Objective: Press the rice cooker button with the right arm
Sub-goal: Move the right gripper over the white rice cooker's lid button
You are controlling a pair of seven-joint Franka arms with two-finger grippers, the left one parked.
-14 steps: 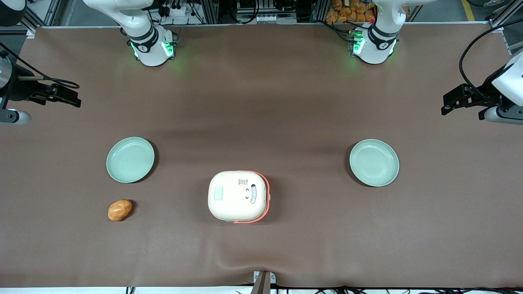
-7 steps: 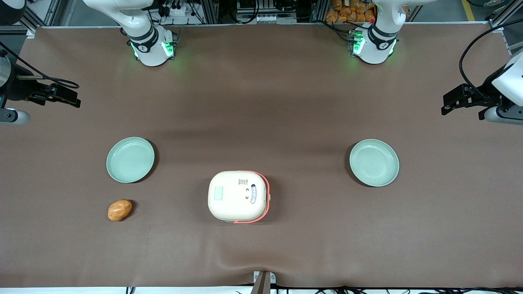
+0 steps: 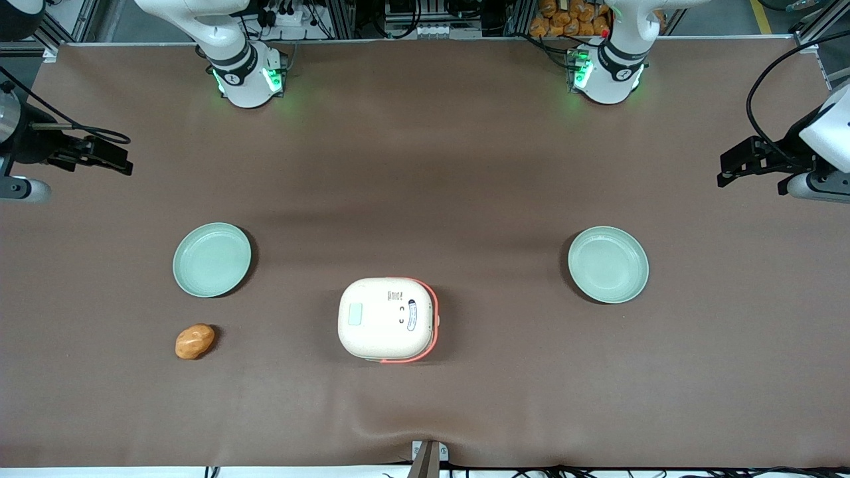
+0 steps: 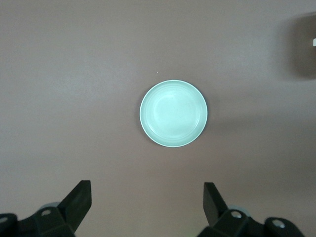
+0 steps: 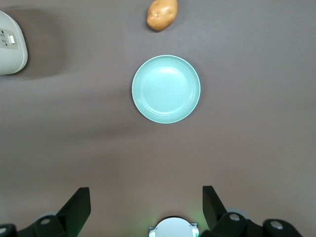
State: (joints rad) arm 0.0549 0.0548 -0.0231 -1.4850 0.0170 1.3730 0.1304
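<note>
The table [image 3: 425, 133] is carrying everything. The right arm [image 3: 40, 143] is hanging high at its own end, well apart from the cooker [image 3: 387, 319], which is sitting lid-shut mid-table, near the front camera. One plate [image 5: 166, 89] is lying directly beneath the gripper [image 5: 146, 207], whose fingers are standing wide apart; a potato [image 5: 161, 13] is lying just past it. Judgement: reaching has not begun. Next, the arm needs to travel to the cooker and descend onto its button [image 5: 10, 40].

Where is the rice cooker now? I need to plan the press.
The rice cooker sits mid-table, between the two green plates and nearer the front camera; the open tool hovers high above the working arm's plate.
</note>
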